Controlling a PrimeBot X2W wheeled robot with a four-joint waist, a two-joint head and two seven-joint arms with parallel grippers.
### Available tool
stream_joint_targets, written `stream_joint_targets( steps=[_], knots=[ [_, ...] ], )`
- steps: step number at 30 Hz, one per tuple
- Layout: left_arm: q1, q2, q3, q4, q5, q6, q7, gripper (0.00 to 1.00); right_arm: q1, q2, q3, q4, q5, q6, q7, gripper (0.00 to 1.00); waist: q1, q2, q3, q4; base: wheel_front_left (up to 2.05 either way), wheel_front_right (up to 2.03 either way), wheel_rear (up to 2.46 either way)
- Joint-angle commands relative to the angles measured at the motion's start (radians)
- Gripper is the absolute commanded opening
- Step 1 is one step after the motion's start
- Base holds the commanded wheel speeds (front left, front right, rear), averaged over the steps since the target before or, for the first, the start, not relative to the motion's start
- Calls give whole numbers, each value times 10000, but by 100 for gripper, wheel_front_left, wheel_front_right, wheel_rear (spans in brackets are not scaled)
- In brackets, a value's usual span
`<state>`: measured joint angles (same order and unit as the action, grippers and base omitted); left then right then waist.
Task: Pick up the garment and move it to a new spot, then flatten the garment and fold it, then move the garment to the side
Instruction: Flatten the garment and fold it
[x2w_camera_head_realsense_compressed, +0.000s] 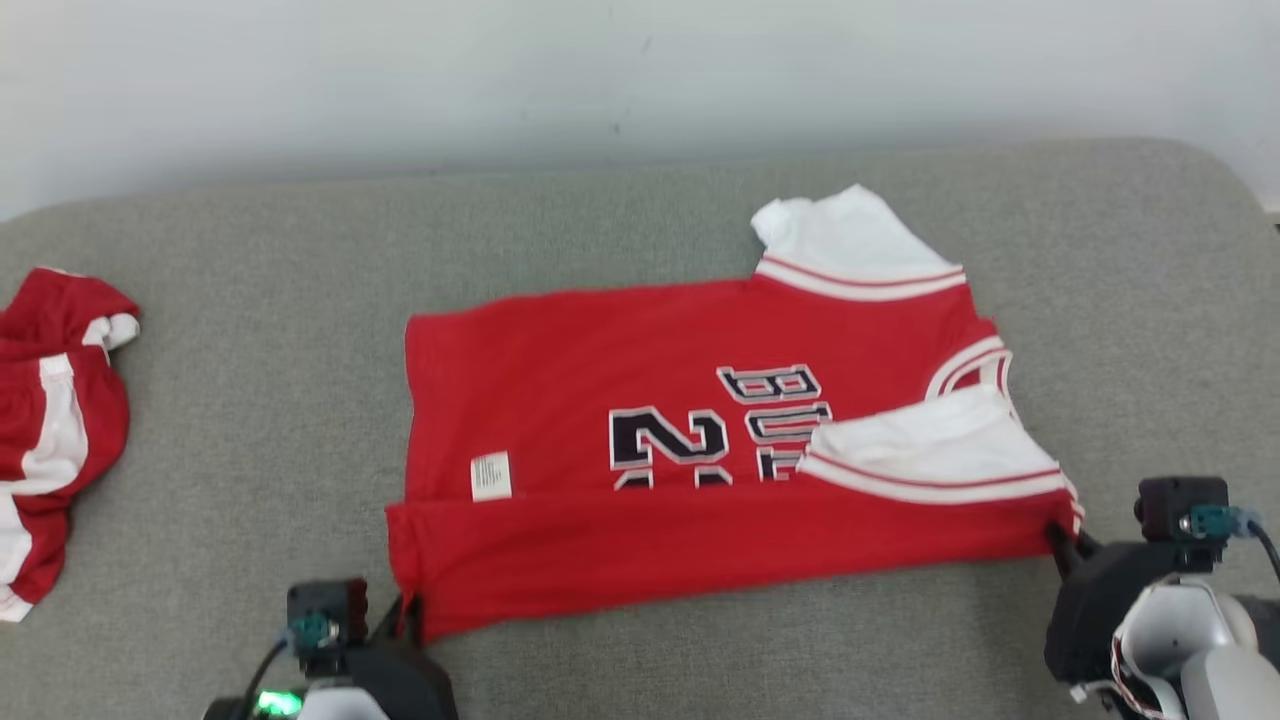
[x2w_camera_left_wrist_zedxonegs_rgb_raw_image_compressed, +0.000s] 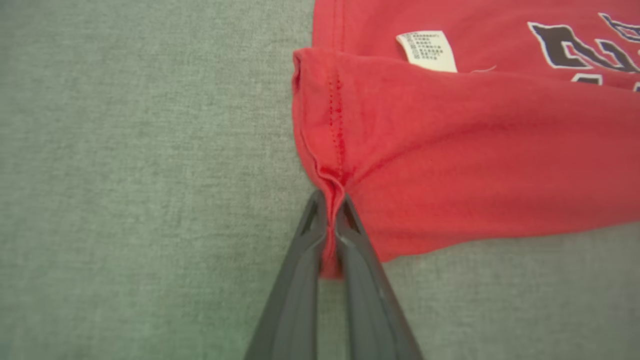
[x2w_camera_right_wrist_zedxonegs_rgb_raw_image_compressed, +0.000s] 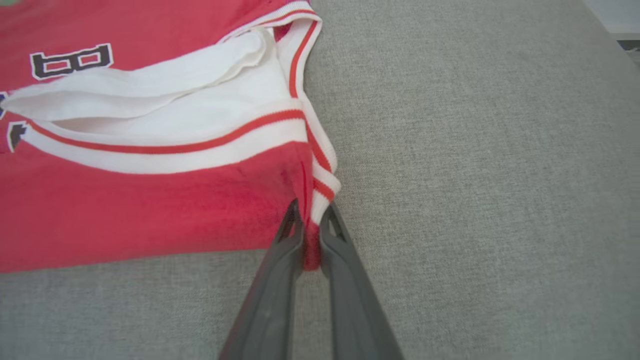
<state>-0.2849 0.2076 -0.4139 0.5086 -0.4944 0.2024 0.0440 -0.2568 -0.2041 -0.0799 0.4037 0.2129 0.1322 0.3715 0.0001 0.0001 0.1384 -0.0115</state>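
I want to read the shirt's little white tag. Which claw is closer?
Left. The left claw pinches the corner near the tag; the right claw grips the far end of the shirt.

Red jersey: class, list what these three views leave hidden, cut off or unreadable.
Jersey lettering, head view: lower half covered by the folded-over red flap and a white sleeve.
Care label, left wrist view: print too small to read.
Second red-and-white garment, head view: cut off by the left edge.
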Motion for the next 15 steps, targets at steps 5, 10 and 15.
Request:
stream_joint_targets(
  steps=[5, 10, 15],
  knots=[
    [1275, 391, -173, -906, -23, 281, 320, 0, 1400, 1, -209, -1025, 147, -28, 635, 0, -1, -1, -717, -17, 0, 0, 0],
    [1855, 535, -153, -1460, -192, 454, 597, 0, 2222, 252, -363, -1678, 221, -28, 984, 0, -1, -1, -819, -30, 0, 0, 0],
    [2270, 655, -160, -1894, -200, 644, 724, 62, 2694, 552, -401, -1974, 16, -28, 1131, 0, -1, -1, -825, -77, 0, 0, 0]
  ],
)
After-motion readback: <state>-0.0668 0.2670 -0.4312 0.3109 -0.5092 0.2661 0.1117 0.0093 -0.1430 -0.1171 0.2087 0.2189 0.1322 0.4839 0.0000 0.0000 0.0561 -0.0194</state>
